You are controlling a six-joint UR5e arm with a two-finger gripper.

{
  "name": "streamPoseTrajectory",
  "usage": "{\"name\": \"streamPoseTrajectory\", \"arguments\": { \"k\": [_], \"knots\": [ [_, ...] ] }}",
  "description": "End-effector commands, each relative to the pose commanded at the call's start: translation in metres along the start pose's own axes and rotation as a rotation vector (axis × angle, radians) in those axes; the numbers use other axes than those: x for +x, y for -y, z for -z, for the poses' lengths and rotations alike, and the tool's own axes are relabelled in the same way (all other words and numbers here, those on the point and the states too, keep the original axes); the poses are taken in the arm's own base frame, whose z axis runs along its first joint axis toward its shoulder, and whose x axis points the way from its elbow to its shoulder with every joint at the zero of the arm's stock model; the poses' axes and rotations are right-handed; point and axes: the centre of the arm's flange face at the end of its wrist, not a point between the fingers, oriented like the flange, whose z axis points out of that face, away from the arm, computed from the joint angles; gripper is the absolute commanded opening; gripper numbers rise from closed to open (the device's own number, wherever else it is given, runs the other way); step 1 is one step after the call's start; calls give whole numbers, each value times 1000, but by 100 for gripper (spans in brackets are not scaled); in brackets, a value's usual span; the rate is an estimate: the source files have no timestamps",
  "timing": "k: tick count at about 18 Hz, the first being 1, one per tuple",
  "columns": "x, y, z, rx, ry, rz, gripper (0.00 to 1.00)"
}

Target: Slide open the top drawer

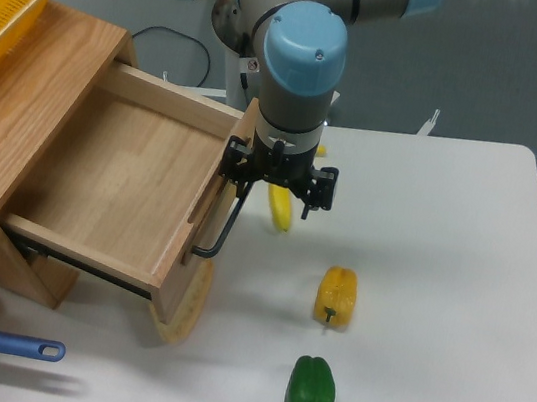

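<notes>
Gripper, pointing down, at the upper end of the black bar handle; its jaws are open and do not clamp the bar. The top drawer, wide and shallow in light oak with a plain wooden inside, stands pulled well out of the cabinet at the table's left side. Its front panel overhangs a slice of bread lying at the lower corner. Right of the handle: a banana just beside the gripper, then a yellow pepper and green pepper, with bare white table beyond.
</notes>
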Motion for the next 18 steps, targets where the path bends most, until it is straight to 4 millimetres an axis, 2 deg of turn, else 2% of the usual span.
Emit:
{"name": "streamPoseTrajectory", "arguments": {
  "k": [4,10,15,18],
  "knots": [
    [-8,-3,0,0,1,9,100],
    [-5,-2,0,1,-1,6,100],
    [-1,-4,6,7,-1,4,100],
    [4,-8,19,7,-4,4,100]
  ]
}}
